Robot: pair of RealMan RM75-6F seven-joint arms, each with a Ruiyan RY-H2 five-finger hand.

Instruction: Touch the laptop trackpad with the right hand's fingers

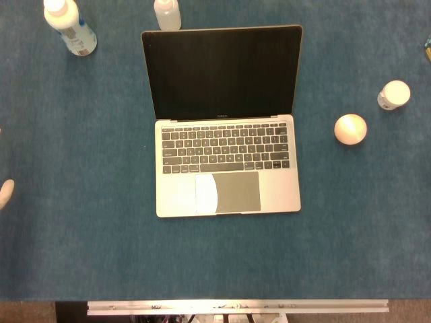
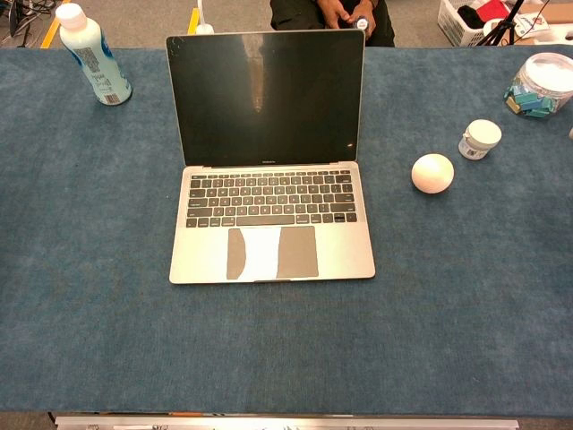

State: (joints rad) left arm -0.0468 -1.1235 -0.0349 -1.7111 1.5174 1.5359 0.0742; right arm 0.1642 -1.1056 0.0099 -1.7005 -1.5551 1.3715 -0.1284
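Head view: the laptop (image 1: 225,121) lies open in the middle of the blue table (image 1: 81,256), its screen dark. The trackpad (image 1: 227,192) sits below the keyboard (image 1: 227,148), with a bright glare patch on its left part. Nothing touches it. Right of the laptop lies a pale ball (image 1: 351,128), and just past that a small white jar (image 1: 394,94). Up-left of the laptop stands a white bottle (image 1: 71,25); a second, clear bottle (image 1: 167,13) stands just behind the screen's top edge. A small pale shape at the far left edge, well apart from the laptop — I cannot tell what it is.

Chest view: laptop (image 2: 269,161) central, trackpad (image 2: 272,253) bare, ball (image 2: 432,173) and jar (image 2: 481,138) to its right, bottle (image 2: 92,54) up-left. A clear tub (image 2: 546,83) stands further right than the jar.

Neither hand shows plainly in either view — of the fingers I can tell nothing.
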